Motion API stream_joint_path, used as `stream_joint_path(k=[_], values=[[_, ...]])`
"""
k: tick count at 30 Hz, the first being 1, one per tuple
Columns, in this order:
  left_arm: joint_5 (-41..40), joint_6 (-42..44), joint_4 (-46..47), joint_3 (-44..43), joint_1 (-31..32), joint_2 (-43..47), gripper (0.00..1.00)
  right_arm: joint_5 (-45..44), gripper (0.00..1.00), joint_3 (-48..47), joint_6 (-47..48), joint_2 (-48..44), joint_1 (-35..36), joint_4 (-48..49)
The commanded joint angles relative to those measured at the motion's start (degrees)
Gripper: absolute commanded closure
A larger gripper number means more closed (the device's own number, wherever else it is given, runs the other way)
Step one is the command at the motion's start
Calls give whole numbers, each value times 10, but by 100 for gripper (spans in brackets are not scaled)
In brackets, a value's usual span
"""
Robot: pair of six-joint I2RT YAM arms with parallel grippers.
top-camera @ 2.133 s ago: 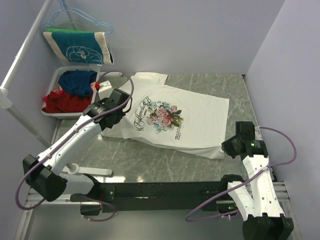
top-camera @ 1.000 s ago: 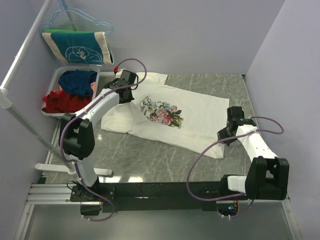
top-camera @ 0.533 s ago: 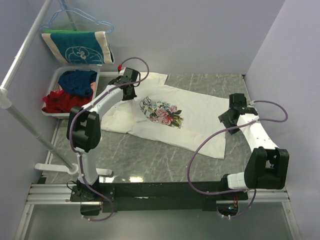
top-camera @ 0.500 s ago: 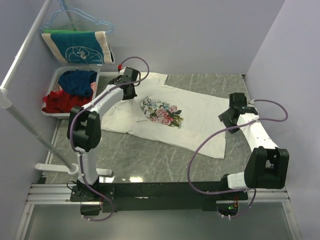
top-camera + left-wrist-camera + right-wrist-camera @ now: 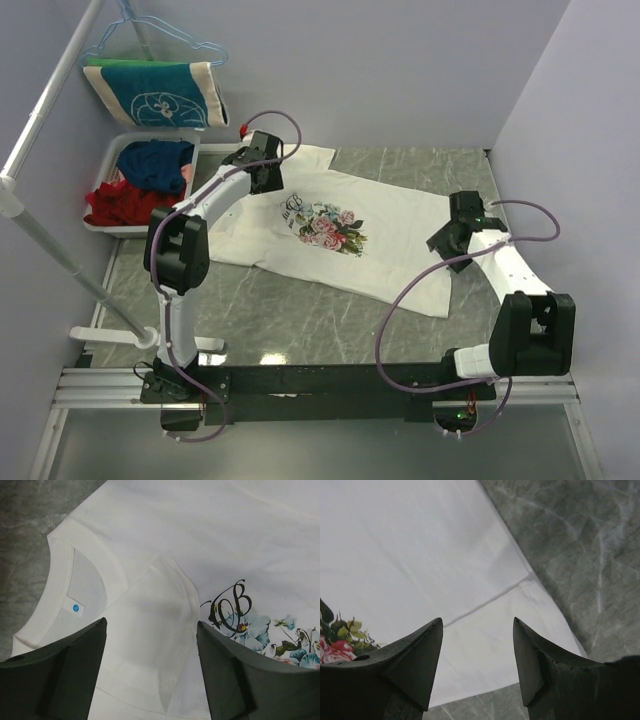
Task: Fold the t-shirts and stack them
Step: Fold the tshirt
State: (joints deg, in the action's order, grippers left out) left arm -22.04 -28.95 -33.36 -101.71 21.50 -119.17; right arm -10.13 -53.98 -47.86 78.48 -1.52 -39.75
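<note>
Both grippers have let go: my left gripper (image 5: 151, 630) now hangs with jaws wide over the collar (image 5: 95, 565), at ten o'clock from the flower print (image 5: 328, 230). My right gripper (image 5: 477, 622) stands wide over the hem (image 5: 490, 650) at three o'clock. The t-shirt (image 5: 400, 225) lies print-up, spread flat on the table (image 5: 300, 320), held by neither.

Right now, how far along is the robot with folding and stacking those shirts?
Barely started. Done: one cream flowered t-shirt lies spread print-up on the table. In hand: nothing is gripped; the left hand hovers open over the collar, the right hand open over a bottom corner. Left: the shirt is not yet folded up, no stack shows, and red and blue clothes sit in the bin.
</note>
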Motion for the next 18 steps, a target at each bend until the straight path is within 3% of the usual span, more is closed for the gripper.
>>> stream_joint_path(k=[1, 6, 13, 18], values=[[-16, -6, 23, 23, -1, 48, 25, -3, 35, -32, 37, 23, 50, 19], [-3, -43, -31, 73, -3, 93, 31, 0, 36, -117, 84, 97, 148, 10], [56, -111, -56, 197, -29, 182, 40, 86, 42, -252, 180, 235, 258, 31], [100, -131, -57, 238, -48, 202, 43, 154, 45, -328, 223, 310, 299, 68]])
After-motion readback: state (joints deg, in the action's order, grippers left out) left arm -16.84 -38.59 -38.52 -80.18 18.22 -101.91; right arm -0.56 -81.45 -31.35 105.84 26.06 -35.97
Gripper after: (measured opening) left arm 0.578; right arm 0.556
